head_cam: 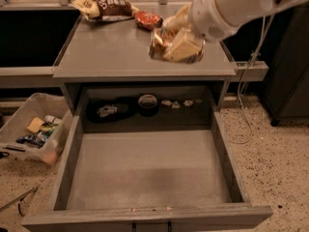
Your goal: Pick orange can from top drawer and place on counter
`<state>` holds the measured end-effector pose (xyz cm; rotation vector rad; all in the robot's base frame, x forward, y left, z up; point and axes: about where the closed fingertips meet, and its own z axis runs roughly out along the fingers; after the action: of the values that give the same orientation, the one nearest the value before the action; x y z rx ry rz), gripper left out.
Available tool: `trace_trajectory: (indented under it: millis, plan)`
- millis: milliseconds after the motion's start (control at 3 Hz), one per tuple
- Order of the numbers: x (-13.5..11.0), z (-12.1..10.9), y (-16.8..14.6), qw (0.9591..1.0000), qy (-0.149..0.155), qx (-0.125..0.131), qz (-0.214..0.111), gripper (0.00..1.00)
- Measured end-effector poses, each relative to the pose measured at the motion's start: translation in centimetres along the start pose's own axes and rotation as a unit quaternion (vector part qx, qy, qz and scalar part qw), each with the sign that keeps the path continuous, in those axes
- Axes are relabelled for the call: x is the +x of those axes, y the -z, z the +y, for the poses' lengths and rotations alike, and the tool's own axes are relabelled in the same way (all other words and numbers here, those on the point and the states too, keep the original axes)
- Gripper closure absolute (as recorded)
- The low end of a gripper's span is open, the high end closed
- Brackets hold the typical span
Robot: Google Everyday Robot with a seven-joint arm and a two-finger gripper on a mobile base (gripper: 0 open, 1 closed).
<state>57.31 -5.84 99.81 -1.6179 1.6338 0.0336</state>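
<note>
Over the right side of the counter [111, 52], close to its front edge: the orange can [161, 41], shiny gold with dark brown patches, clamped in the gripper [177, 46]. Pale fingers [187, 46] closed on the can from the right, hiding much of its body. Contact between the can's base and the grey top: none. Behind the gripper, a thick white arm [227, 4] slanting down from the upper right corner of the view. Further back on the counter, just left of the arm, a red shiny drink can [147, 19]; left of that, at the rear edge, a brown-and-yellow snack bag [104, 6] lying flat, well apart from the orange can. Directly below the counter, the top drawer [145, 170] pulled fully out toward the camera, with a matte grey floor and low grey walls. Along the drawer's back, in shadow under the counter, a flat dark object [110, 110] at the left, a round dark object with a pale rim [148, 102] just beside it, and a few small pale scraps [176, 103] to the right; too dim to name more closely. On the speckled floor [270, 168] left of the drawer, a pale plastic bin [24, 111] holding small packets, tilted toward the drawer's side. To the right, a white cable [252, 76] hanging from the arm down past the counter's corner, near a dark cabinet [289, 71].
</note>
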Motion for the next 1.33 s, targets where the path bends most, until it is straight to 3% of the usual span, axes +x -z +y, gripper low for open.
trace_trajectory:
  millis: [333, 667, 1000, 1333]
  plan:
    - [-4.6, -6.6, 1.5, 0.9944, 0.061, 0.072, -0.048, 1.00]
    - [-6.3, -11.6, -1.0, 0.9897, 0.086, 0.084, -0.078, 1.00]
    - [-6.5, -14.4, -6.6, 0.9919, 0.086, 0.050, -0.080, 1.00]
    - [-6.2, -14.6, -13.3, 0.9957, 0.050, -0.021, -0.075, 1.00]
